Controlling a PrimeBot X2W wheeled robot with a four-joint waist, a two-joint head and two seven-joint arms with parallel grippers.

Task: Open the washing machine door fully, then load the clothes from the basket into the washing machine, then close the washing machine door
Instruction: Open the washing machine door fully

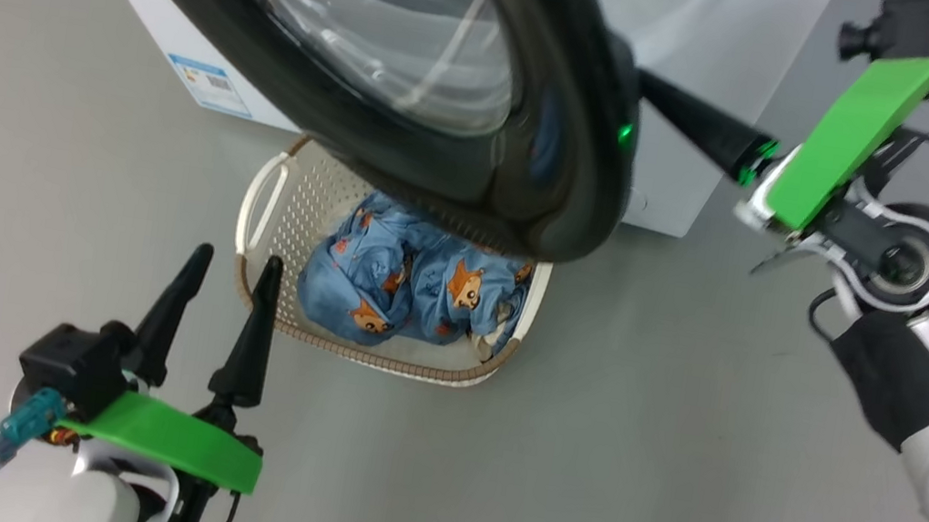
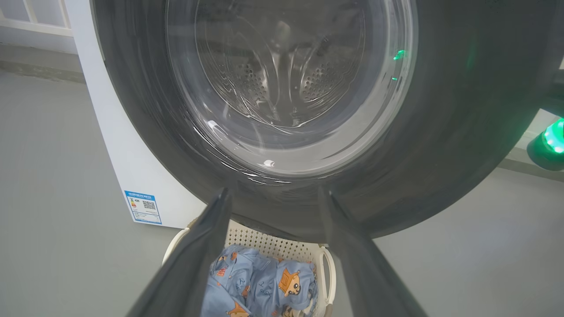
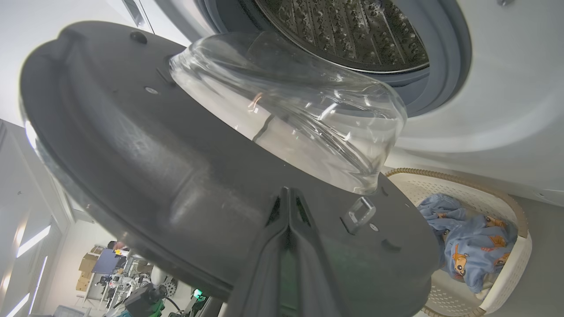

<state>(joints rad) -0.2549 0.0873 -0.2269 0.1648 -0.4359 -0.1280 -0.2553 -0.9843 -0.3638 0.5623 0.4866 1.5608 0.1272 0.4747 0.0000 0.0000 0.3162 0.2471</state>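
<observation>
The washing machine door (image 1: 531,188), black-rimmed with a domed glass window, stands partly swung out over the basket (image 1: 270,204). My right gripper (image 1: 652,86) is shut and empty, its tips resting against the door's inner face (image 3: 176,176) beside the latch hook (image 3: 359,213). In the right wrist view the joined fingers (image 3: 288,207) point at that face. The left gripper (image 1: 229,263) hangs open just left of the basket, facing the door's outer side (image 2: 440,132). Blue clothes (image 1: 406,280) with orange animal faces lie in the basket. The steel drum (image 3: 343,31) of the washing machine (image 1: 700,38) is exposed.
Grey floor surrounds the machine, with open room to the left and front. A blue label (image 1: 210,85) marks the machine's lower corner. The door overhangs the basket's far end. Far behind, a room with boxes and equipment (image 3: 110,268) shows past the door's edge.
</observation>
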